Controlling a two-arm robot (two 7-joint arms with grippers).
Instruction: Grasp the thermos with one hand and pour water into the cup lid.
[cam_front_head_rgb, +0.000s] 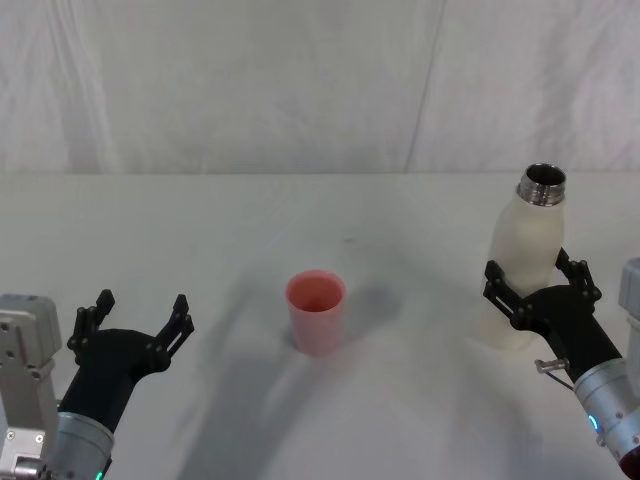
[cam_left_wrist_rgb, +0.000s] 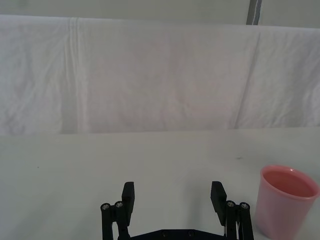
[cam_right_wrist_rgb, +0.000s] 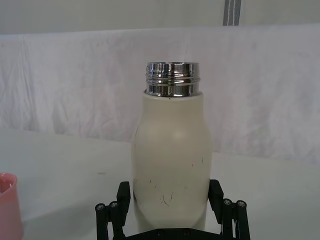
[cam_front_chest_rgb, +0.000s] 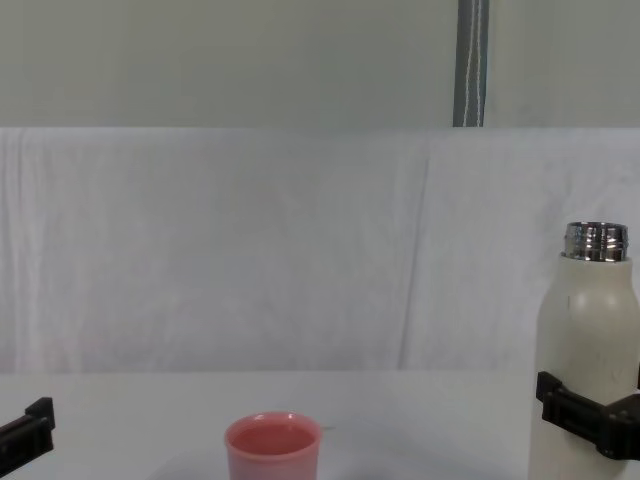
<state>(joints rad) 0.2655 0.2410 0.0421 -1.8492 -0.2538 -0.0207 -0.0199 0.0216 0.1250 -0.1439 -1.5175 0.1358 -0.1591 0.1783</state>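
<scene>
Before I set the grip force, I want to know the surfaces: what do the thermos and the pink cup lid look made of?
The thermos has a cream-white matte body, probably coated metal, with fine dark scuffs, and a shiny threaded neck that looks like polished steel. The cup lid looks like smooth pink plastic with a rounded rim. The right gripper straddles the thermos body; the left gripper hangs open, apart from the cup lid.

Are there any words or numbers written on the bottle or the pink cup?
No text to quote: none can be read.
The thermos, upright between the right gripper's fingers, shows only small dark scuff marks.
The cup lid is plain pink.
The left gripper hangs open, unlabelled.
</scene>
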